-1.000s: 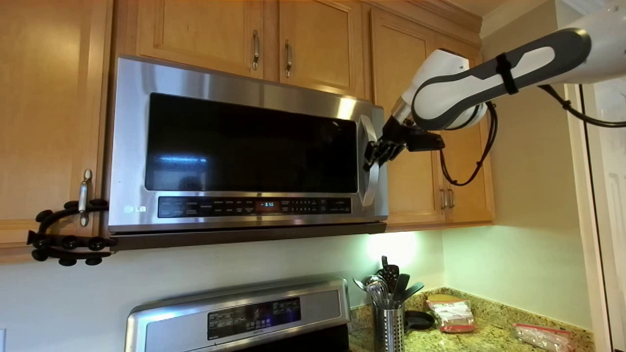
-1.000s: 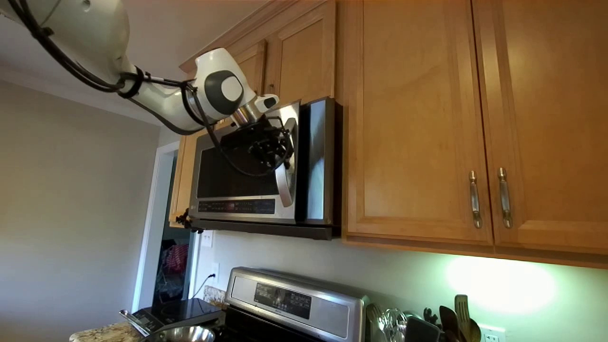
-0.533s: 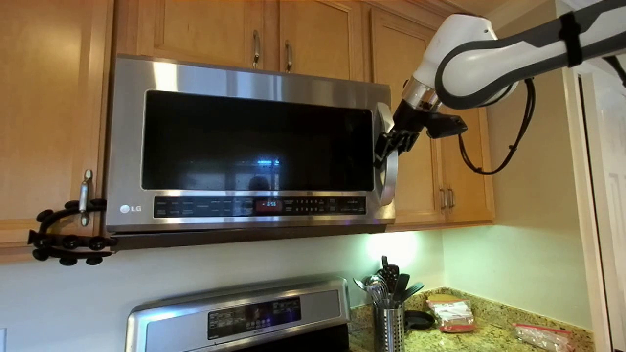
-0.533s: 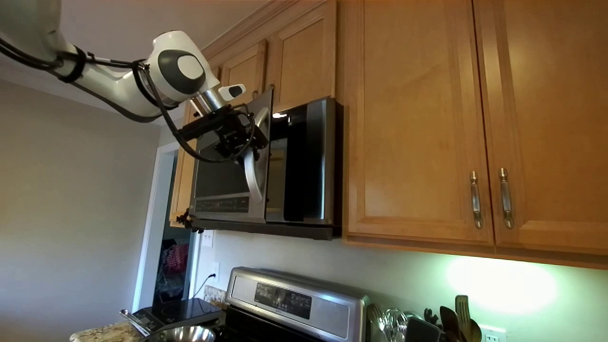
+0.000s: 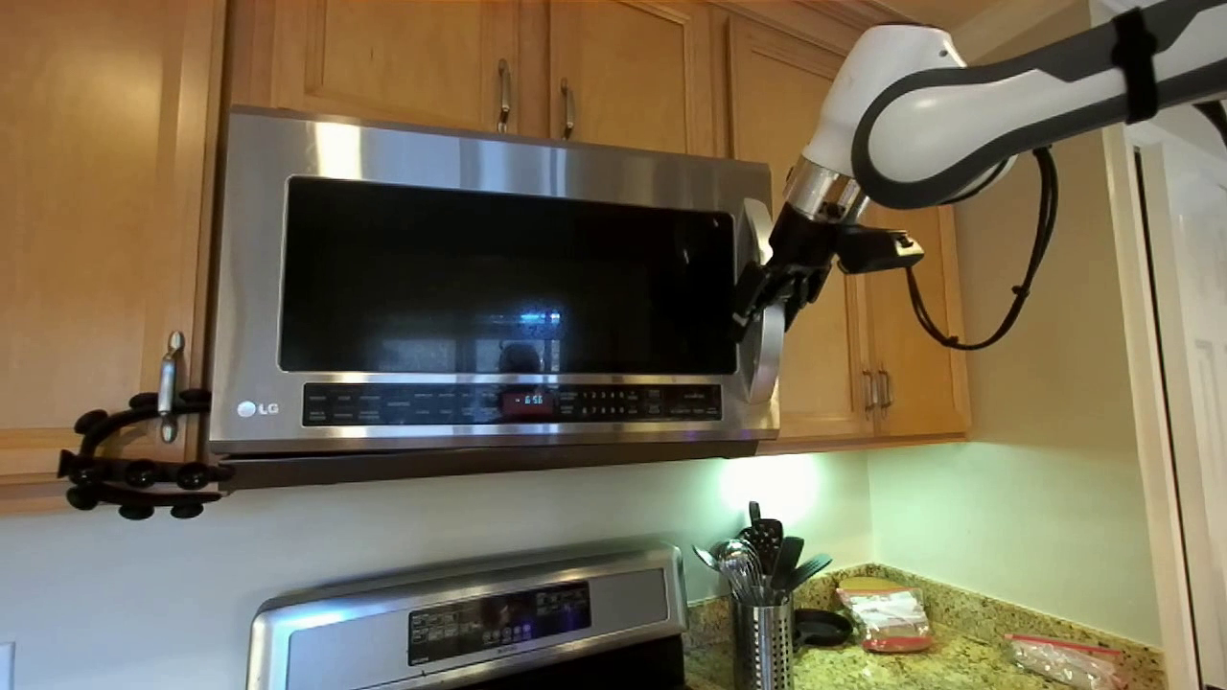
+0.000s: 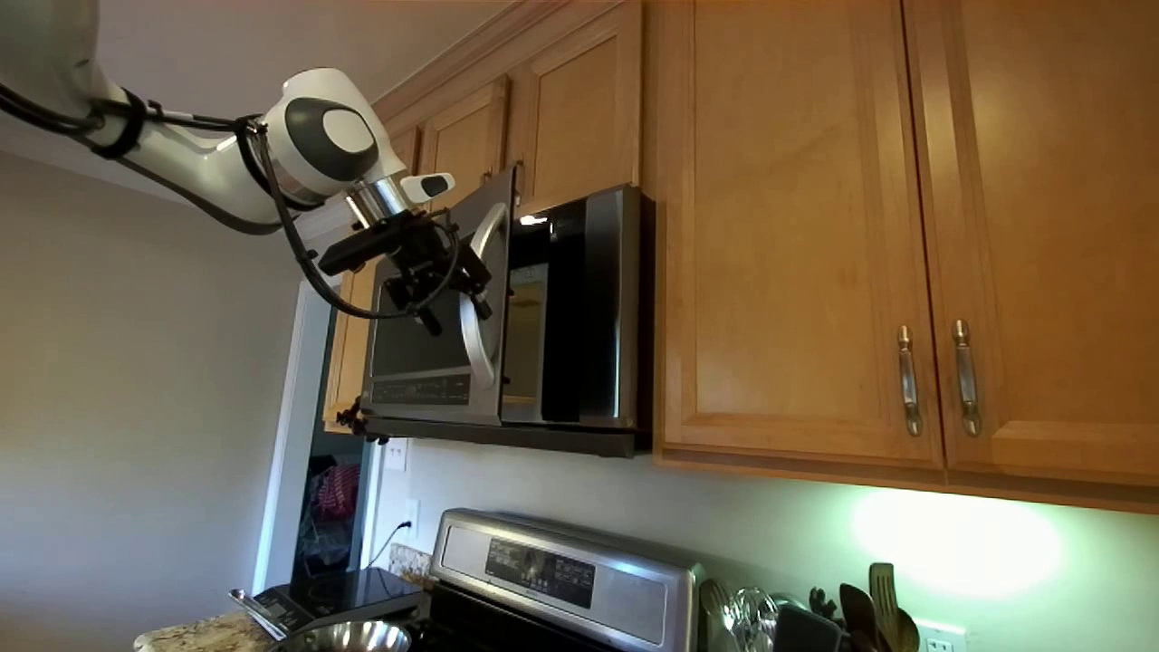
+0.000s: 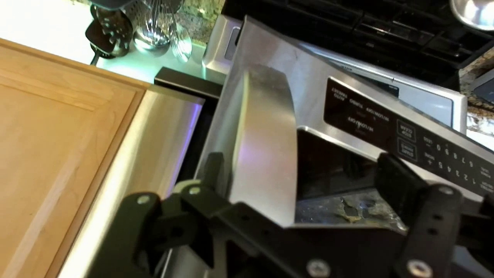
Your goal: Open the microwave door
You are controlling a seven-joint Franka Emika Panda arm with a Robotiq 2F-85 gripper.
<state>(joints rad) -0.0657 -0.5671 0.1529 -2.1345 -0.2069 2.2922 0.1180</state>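
The microwave door (image 5: 508, 278), steel-framed with a dark window, stands partly swung out from its body. Its free edge is apart from the frame, and the dark inside (image 6: 569, 312) shows in an exterior view. My gripper (image 7: 301, 168) is open around the curved steel handle (image 7: 266, 146). In the wrist view, the left finger (image 7: 213, 170) sits close beside the handle on its outer side. The right finger (image 7: 399, 185) is well apart from it, over the window. Both exterior views show the gripper (image 5: 767, 311) at mid-height of the handle.
Wooden cabinets (image 6: 797, 217) flank and top the microwave. Below are the steel stove (image 5: 479, 623) and a utensil holder (image 5: 764, 642). A black bendable mount (image 5: 139, 470) clings near the door's hinge side. A metal pan (image 6: 358, 637) sits at the lower left.
The door has swung farther out, widening the gap, as the arm moved away from the microwave. Within the last half second the fingers have spread apart, letting go of the handle.
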